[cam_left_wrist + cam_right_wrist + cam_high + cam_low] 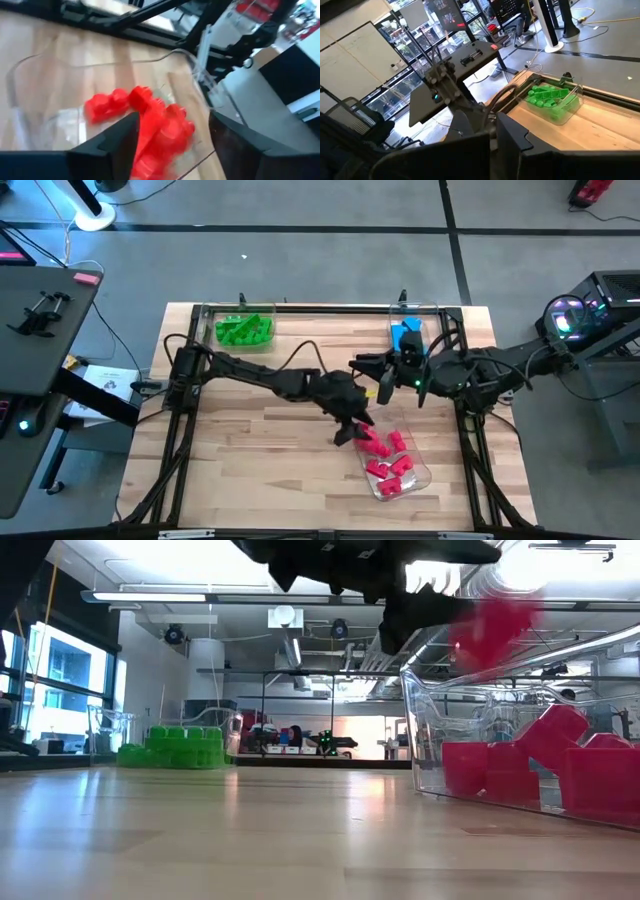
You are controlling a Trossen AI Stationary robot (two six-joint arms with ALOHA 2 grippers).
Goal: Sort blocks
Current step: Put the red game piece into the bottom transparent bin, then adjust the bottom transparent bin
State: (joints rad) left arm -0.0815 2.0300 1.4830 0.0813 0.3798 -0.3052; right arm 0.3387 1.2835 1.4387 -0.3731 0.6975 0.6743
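Note:
My left gripper hovers open over the far-left end of a clear tray that holds several red blocks. In the left wrist view its fingers stand apart on either side of a blurred red block above the pile. The low view shows that blurred red block in the air above the tray wall, beside the gripper. My right gripper hangs shut above the table's middle, holding nothing. Green blocks fill a tray at the far left, blue blocks a tray at the far right.
Bare wood lies between the three trays and along the near-left part of the table. Black frame rails run down both table sides. The right arm crosses just far of the red tray. A black side table stands left of the table.

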